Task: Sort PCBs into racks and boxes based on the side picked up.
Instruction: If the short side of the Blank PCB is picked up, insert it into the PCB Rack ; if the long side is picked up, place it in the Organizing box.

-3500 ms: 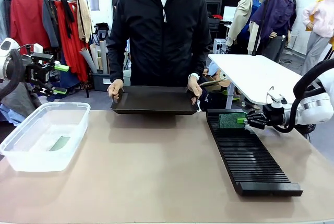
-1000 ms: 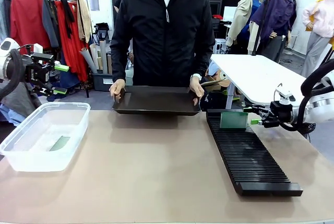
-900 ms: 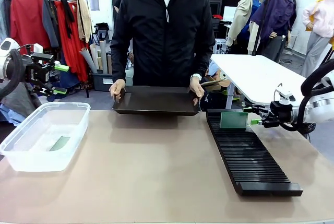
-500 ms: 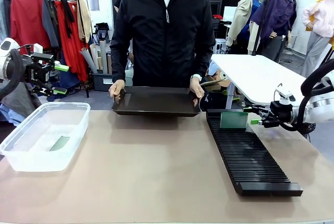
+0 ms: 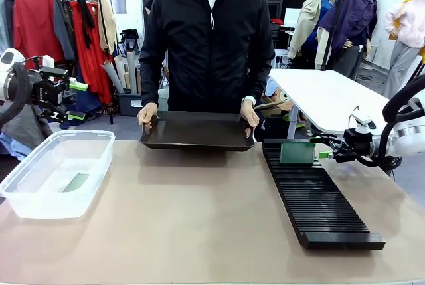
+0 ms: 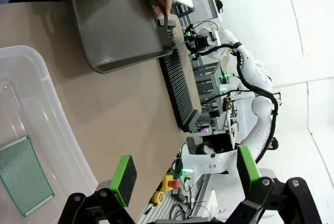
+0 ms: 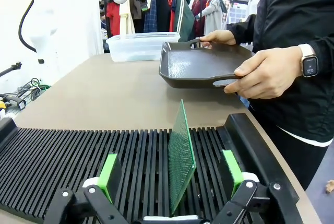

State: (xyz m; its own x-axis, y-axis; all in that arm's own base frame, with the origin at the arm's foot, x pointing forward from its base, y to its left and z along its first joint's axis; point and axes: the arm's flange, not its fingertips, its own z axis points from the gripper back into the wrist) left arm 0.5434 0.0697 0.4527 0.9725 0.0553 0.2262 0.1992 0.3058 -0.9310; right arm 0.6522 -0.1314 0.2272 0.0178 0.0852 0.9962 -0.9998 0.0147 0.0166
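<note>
One green PCB [image 5: 297, 153] stands upright in a slot at the far end of the long black ribbed rack [image 5: 320, 198]. My right gripper [image 5: 323, 147] hovers just right of it, open, clear of the board. In the right wrist view the board [image 7: 181, 153] rises between the spread green pads [image 7: 108, 175], touching neither, above the rack [image 7: 62, 156]. A second PCB [image 5: 76, 181] lies flat in the clear box [image 5: 40, 189] at the left. My left gripper [image 5: 78, 101] hangs open and empty above the table's left edge; its wrist view looks down on the box [image 6: 36, 98] and that board [image 6: 24, 174].
A person at the far side holds a shallow black tray [image 5: 197, 130] by both ends just above the table edge; the tray [image 7: 201, 67] also appears beyond the rack. A white table [image 5: 325, 95] stands behind on the right. Bare tabletop [image 5: 192, 212] lies between box and rack.
My right gripper held the board over the rack's far end; the board now stands in a slot and the gripper has let go and drawn back right. The tray shifted slightly.
</note>
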